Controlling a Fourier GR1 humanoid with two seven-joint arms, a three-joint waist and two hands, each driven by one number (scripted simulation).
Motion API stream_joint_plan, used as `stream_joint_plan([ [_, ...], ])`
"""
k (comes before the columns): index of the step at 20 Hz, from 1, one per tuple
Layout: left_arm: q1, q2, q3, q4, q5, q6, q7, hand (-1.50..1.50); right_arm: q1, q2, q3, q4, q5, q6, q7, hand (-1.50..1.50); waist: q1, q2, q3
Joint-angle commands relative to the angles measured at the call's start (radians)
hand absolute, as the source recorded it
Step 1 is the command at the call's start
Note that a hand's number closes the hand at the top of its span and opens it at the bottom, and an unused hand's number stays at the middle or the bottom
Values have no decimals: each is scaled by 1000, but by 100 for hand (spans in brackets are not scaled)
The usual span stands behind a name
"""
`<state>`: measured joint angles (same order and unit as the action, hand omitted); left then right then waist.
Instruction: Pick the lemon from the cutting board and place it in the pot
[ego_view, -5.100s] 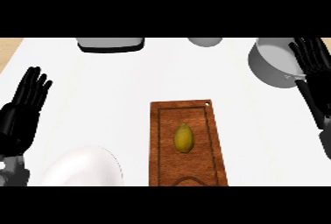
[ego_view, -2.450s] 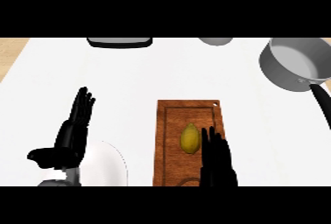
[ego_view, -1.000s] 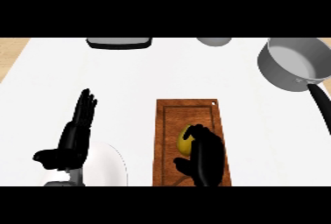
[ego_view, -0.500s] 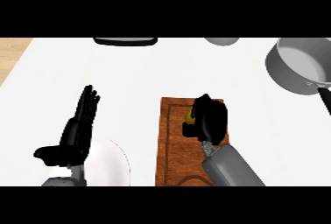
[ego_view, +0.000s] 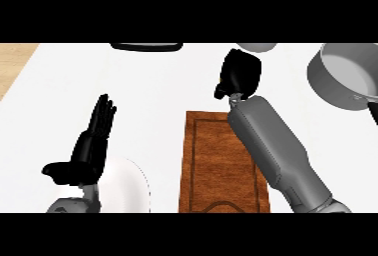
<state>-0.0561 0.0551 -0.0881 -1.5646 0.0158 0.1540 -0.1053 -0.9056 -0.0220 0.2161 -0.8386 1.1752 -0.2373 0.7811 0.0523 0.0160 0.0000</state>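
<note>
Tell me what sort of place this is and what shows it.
Most likely a kitchen counter. A wooden cutting board lies on the white countertop, a grey pot stands at the far right, and a white plate sits near the left hand.

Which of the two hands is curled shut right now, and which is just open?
The right hand, beyond the cutting board and left of the pot, is curled. The left hand, beside the white plate, has straight fingers.

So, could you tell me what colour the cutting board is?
Reddish brown, seen in the head view.
</note>
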Motion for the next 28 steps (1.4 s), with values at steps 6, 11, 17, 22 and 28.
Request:
stream_joint_plan([
  [6, 69, -10, -25, -90, -8, 12, 52, 0, -252, -1, -27, 118, 142, 20, 189, 150, -34, -18, 0],
  [11, 72, -2, -3, -31, -21, 9, -26, 0, -256, -37, -65, 213, 209, -85, 238, 150, -33, -12, 0],
  [17, 2, -41, 10, 63, -41, 51, -45, 0, -186, -153, -122, 181, 207, -95, 212, 150, -55, -14, 0],
  [22, 92, -12, 13, -25, -18, 14, -39, 0, -141, -229, -176, 122, 169, -65, 156, 150, -48, -17, 0],
  [28, 68, 1, 14, -88, -8, 5, 44, 0, -54, -388, -253, 54, 84, -38, 13, 150, -56, -19, 0],
])
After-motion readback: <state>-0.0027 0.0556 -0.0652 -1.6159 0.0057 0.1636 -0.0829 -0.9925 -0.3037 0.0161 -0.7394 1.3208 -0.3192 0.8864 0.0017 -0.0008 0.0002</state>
